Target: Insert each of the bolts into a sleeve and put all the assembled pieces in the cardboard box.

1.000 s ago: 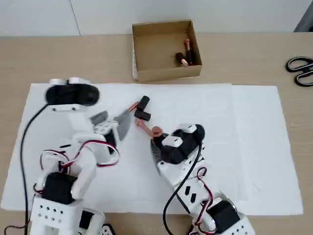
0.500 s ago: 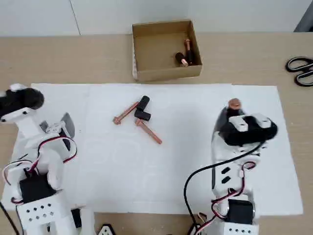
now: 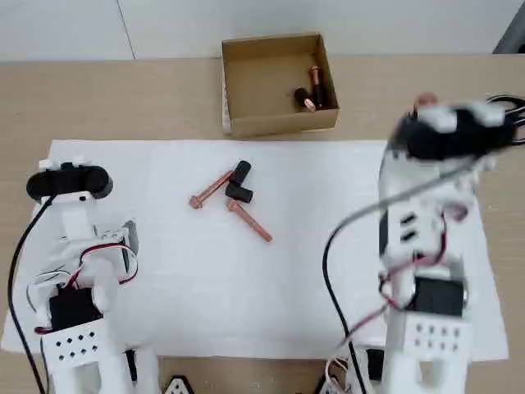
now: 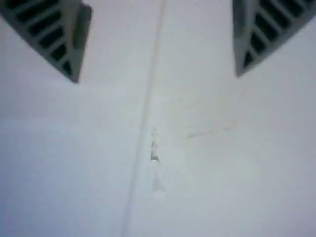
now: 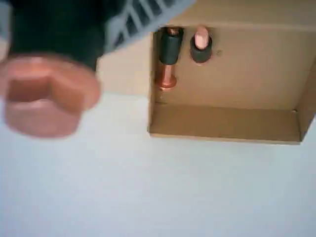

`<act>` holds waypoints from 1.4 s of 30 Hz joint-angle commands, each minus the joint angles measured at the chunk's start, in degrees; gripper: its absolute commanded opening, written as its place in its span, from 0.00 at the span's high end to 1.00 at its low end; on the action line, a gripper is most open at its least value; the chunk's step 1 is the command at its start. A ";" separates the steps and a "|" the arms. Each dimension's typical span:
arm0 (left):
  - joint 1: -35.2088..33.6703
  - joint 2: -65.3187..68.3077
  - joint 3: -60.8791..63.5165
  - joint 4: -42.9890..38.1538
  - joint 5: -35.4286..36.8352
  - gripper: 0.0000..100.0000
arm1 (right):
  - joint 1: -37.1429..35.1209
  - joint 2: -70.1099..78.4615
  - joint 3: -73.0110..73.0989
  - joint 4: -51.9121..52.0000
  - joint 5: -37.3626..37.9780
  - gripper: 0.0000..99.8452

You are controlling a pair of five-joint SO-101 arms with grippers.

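My right gripper (image 3: 423, 111) is raised over the right edge of the white sheet, shut on a copper bolt (image 5: 47, 95) with a black part, seemingly a sleeve (image 5: 54, 29), on its shank. The bolt's head (image 3: 424, 100) points away from the arm's base. The cardboard box (image 3: 246, 82) stands at the back centre with two assembled pieces (image 3: 312, 89) inside; the box (image 5: 222, 123) lies to the left of the held bolt. Two loose bolts (image 3: 211, 190) (image 3: 250, 222) and two black sleeves (image 3: 240, 172) (image 3: 239, 194) lie mid-sheet. My left gripper (image 4: 158, 44) is open, low over bare paper at the left.
The white paper sheet (image 3: 328, 271) covers most of the wooden table. Scissors (image 3: 515, 111) lie at the far right edge, partly behind the right arm. Cables hang from both arms near the front.
The right arm has swung from the middle of the sheet to the right and lifted, carrying the bolt. The left arm has pulled back from the centre to the left side.
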State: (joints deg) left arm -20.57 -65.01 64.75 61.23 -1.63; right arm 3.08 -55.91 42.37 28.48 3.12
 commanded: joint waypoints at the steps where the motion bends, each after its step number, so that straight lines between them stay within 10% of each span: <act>1: 0.26 0.18 0.22 -1.23 -0.53 0.81 | -4.88 20.09 -20.31 0.22 0.26 1.00; 20: 0.35 -0.18 1.01 -2.11 -0.53 0.81 | -15.78 86.81 -75.43 -0.22 0.26 1.00; 42: 0.35 0.00 1.10 -2.02 -0.44 0.81 | -16.75 110.81 -95.91 0.22 0.53 0.99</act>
State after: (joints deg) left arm -20.48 -65.10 66.07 60.18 -1.71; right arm -13.45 56.62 -48.79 28.48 3.12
